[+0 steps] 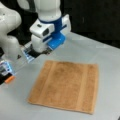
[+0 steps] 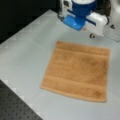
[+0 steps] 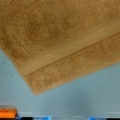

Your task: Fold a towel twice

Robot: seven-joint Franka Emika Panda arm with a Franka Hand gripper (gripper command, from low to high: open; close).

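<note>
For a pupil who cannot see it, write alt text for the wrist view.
An orange-brown towel lies flat on a pale grey table, filling the upper part of the wrist view, with one corner pointing toward the lower left and a band running along its lower edge. The hand is not visible apart from blurred orange and blue bits at the bottom edge.

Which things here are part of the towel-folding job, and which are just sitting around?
Part of the job:
- towel, lying flat and unfolded on the table
- end effector, above the table beyond the towel's corner, holding nothing

Just there:
- grey table
- orange finger pad of the other robot arm at a front view's left edge
</note>
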